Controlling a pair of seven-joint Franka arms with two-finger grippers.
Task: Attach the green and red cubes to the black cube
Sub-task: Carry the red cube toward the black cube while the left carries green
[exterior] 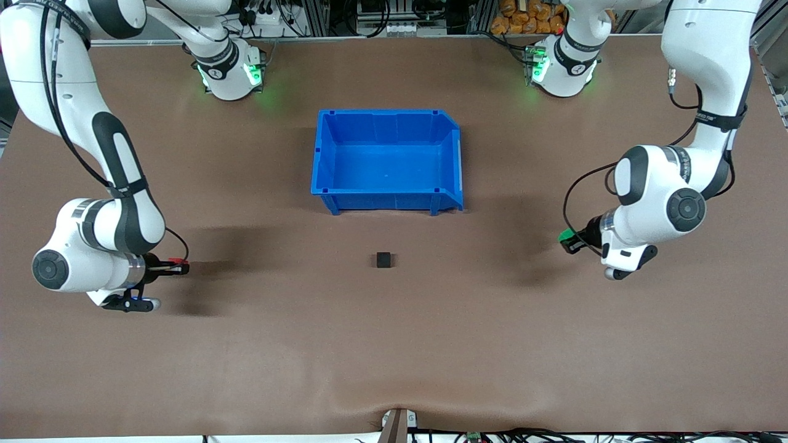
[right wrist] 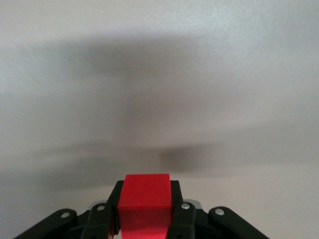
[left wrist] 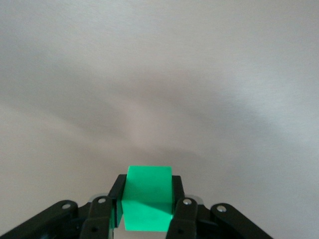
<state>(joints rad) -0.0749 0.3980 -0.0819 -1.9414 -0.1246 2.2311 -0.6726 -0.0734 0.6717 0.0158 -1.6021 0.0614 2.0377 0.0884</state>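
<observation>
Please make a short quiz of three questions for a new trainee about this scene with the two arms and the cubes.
1. True or false: the left end effector holds the green cube.
2. Which cube does the right end effector hold? A) black B) red C) green
3. Fill in: the black cube lies on the table, nearer to the front camera than the blue ____.

Key:
1. True.
2. B, the red cube.
3. bin. The black cube lies apart from it, and no end effector touches it.
</observation>
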